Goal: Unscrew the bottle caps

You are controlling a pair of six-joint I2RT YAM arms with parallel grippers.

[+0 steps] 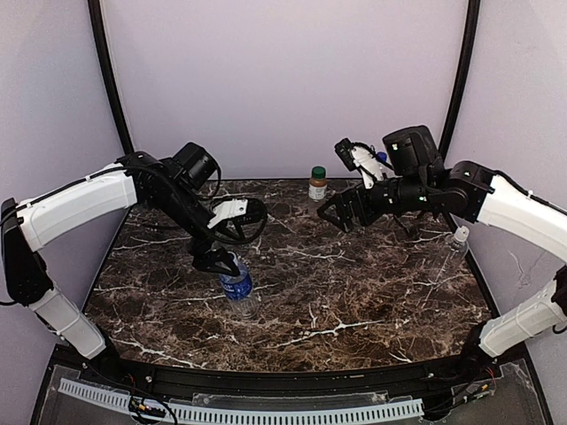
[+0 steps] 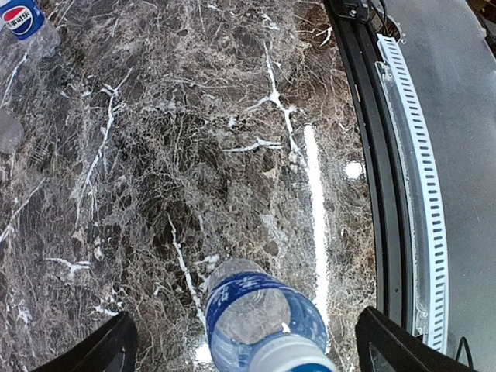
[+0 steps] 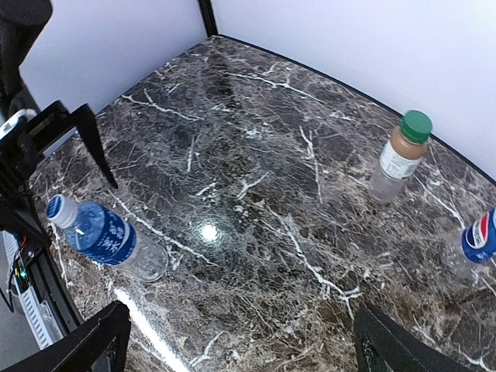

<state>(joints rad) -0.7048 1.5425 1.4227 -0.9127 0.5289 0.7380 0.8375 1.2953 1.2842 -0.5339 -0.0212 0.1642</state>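
Observation:
A clear bottle with a blue label (image 1: 236,282) (image 3: 105,235) stands on the marble table (image 1: 354,292). Its white cap with a blue top (image 2: 293,358) (image 3: 56,208) sits between the fingers of my left gripper (image 1: 213,257) (image 2: 248,353), which is open and clear of the cap on both sides. My right gripper (image 1: 339,212) (image 3: 242,356) hangs open and empty above the table's middle. At the back stands a short brown bottle (image 1: 317,188) (image 3: 394,164) with its green cap (image 1: 318,171) (image 3: 416,124) on. A Pepsi-labelled bottle (image 3: 474,239) (image 2: 23,19) stands far right. A plain clear bottle (image 1: 455,241) is at the right edge.
A black rail (image 2: 364,116) and a white perforated strip (image 2: 415,170) run along the table's near edge. Pale walls close in the back and sides. The right arm's forearm (image 1: 496,199) reaches in over the right side of the table.

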